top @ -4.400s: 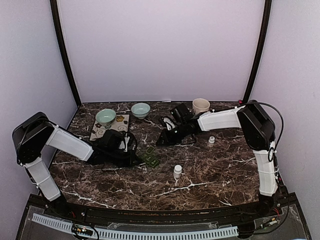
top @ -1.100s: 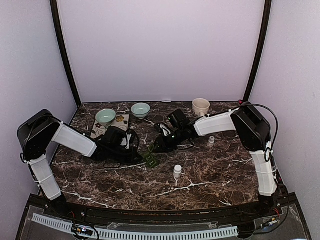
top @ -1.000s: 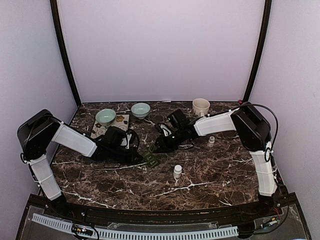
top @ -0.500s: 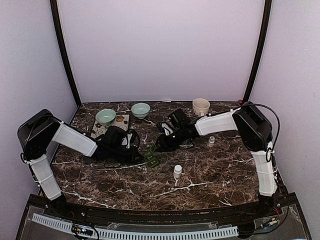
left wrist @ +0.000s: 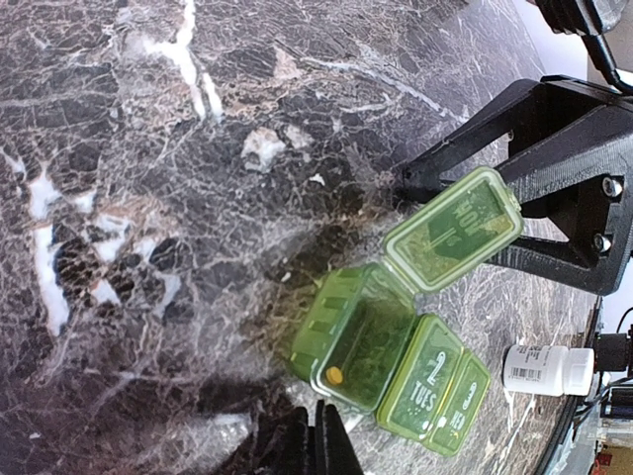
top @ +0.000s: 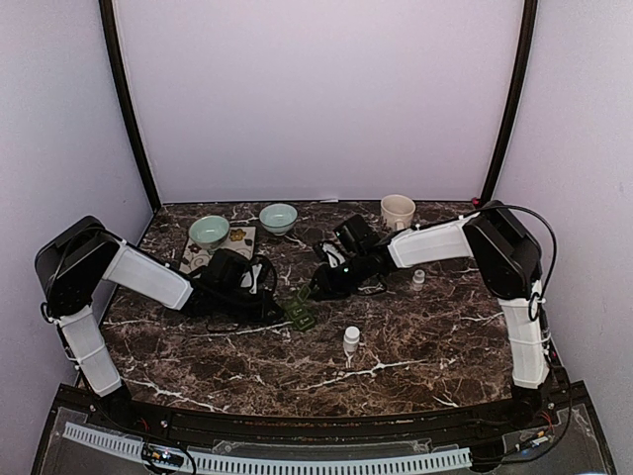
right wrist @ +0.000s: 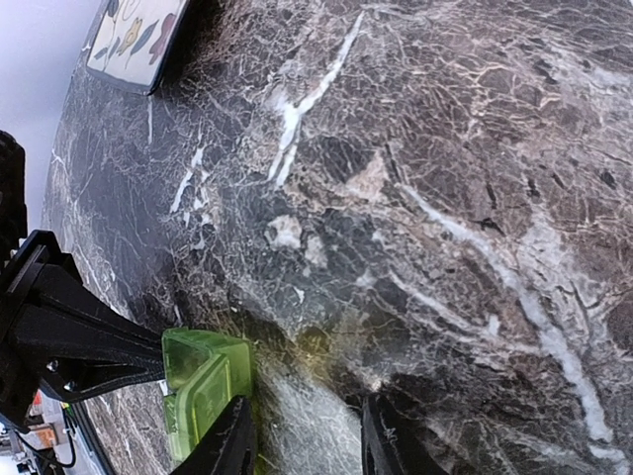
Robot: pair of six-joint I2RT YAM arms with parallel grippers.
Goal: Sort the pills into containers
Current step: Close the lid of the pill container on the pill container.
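Note:
The containers (left wrist: 396,336) are a small green pill box lying on the marble; in the top view the containers (top: 300,310) sit mid-table. One end compartment stands open with its lid (left wrist: 455,228) raised, and a yellow pill (left wrist: 335,376) lies inside. The compartments beside it are closed. My left gripper (left wrist: 321,440) is shut and empty, its tips just short of the open compartment. My right gripper (right wrist: 307,440) is open and empty beyond the box, one finger (right wrist: 232,435) beside the green lid (right wrist: 203,381). In the top view the left gripper (top: 280,307) and right gripper (top: 315,289) flank the box.
A white pill bottle (top: 351,339) stands just right of the box, its cap (top: 418,278) on. Two pale teal bowls (top: 209,232) (top: 278,217), a patterned mat (top: 216,254) and a cream mug (top: 398,210) stand along the back.
The right arm came in from the back toward the box, then drew back slightly to the right in the last second. The left arm has moved slightly to the right.

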